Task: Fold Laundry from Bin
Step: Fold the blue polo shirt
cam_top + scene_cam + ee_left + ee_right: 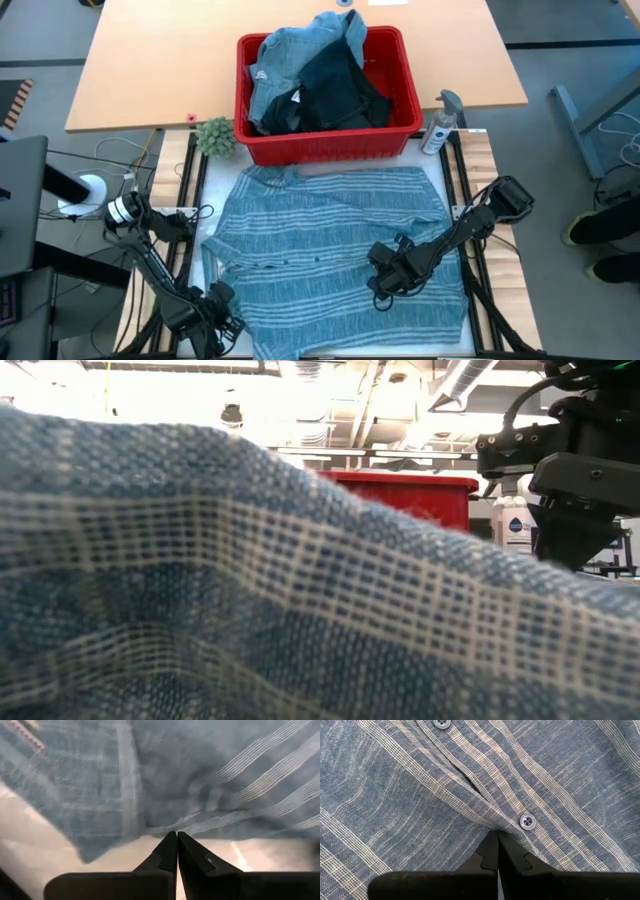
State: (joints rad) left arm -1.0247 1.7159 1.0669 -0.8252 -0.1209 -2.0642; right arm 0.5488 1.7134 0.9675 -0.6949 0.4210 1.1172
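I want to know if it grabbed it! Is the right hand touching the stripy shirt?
Touching. In the right wrist view the shut right hand presses its tips into the striped shirt beside a button, with no gap showing.

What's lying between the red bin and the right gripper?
Only the striped shirt, spread flat from the bin down to the shut right gripper, which rests on it; the high view shows this.
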